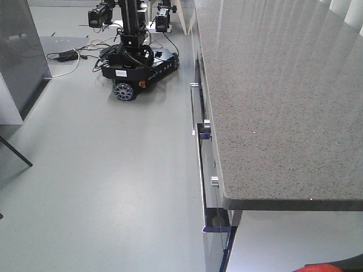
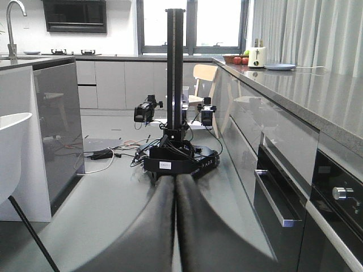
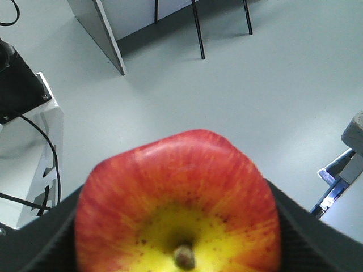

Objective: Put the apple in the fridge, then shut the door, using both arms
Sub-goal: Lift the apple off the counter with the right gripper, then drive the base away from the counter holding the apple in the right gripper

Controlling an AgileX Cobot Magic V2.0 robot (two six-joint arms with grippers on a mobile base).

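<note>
**1. Right tool [image 3: 178,243].** It is clamped on the apple [image 3: 178,187], which fills the lower half of the right wrist view. Black fingers [image 3: 42,241] bear on both flanks at the widest girth. The stem dimple faces the camera. The apple is held in the air above the pale grey floor [image 3: 238,85].

**2. Handling (judgement).** The apple is probably firm and fairly light, and rigid enough for a side pinch. Its skin is smooth and glossy, with red streaks over a speckled yellow centre. Expect low friction, and expect it to roll once released. Too much clamping force may bruise it. A hold across the girth, as now, is the correct one. Set it down on a flat shelf and do not drop it.

**3. Left tool [image 2: 174,187].** Its two smooth, tapered black fingers are pressed together with nothing between them, and they point level along the aisle.

**4. Middle distance.** The bench [image 1: 283,113] has a polished, speckled grey stone top with a square edge. Below it are glossy dark fronts with bright metal bar handles [image 2: 275,195].

**5. Far.** A black wheeled robot base [image 2: 178,161] carries a tall mast, and loose cables lie on the floor beside it. At the far end of the bench stand a bowl of red fruit [image 2: 238,59] and a pale toaster [image 2: 257,56].

**6. Fridge and door.** Neither can be identified in any view. The apple is not yet placed.
</note>
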